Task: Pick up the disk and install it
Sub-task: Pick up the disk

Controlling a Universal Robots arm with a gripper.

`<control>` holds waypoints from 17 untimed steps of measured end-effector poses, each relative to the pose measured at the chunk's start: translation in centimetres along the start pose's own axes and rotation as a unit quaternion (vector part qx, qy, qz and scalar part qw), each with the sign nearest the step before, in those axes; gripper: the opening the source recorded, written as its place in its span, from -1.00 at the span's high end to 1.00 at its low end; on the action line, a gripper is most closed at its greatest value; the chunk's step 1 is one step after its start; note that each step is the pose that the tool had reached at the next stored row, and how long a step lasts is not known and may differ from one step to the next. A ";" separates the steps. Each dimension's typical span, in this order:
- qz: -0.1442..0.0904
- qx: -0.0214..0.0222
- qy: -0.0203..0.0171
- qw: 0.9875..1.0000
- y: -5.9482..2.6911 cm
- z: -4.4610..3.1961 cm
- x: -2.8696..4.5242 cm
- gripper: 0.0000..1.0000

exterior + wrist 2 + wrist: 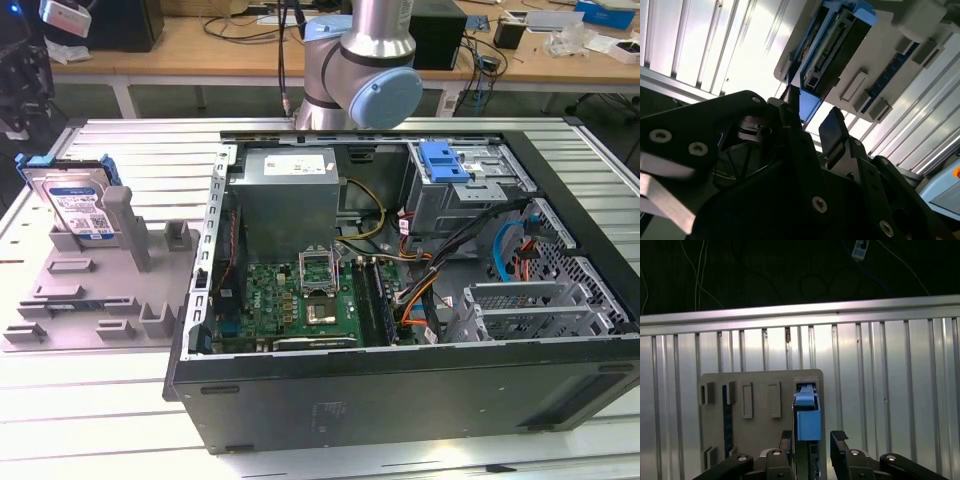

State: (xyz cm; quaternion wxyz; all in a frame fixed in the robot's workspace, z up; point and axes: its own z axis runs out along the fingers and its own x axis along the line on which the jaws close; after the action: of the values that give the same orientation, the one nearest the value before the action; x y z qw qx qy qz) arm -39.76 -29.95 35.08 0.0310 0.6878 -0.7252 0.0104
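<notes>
The disk [80, 205], a silver-grey drive with a white-and-blue label in a blue carrier frame, stands tilted on edge in a grey fixture [90, 300] at the exterior view's left. Both wrist views show it edge-on: its dark side [840, 40] and its blue carrier end [807, 420]. My gripper [812, 440] is open, and its two black fingers frame the carrier end in the picture [812, 112]. No finger touches the disk. The arm's elbow [370, 70] shows at the back of the exterior view, well away from the fixture.
An open computer case [400, 390] lies on the slatted metal table [120, 140], beside the fixture. Inside it are a motherboard [300, 300], a power supply [285, 195], loose cables and a metal drive cage [465, 200] with a blue latch piece [445, 160] on top.
</notes>
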 end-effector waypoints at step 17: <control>0.000 0.000 0.000 1.000 0.07 1.16 -0.06 0.13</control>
State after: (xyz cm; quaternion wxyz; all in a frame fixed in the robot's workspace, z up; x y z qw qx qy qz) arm -39.86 -29.95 33.92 0.0310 0.6878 -0.7252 0.0104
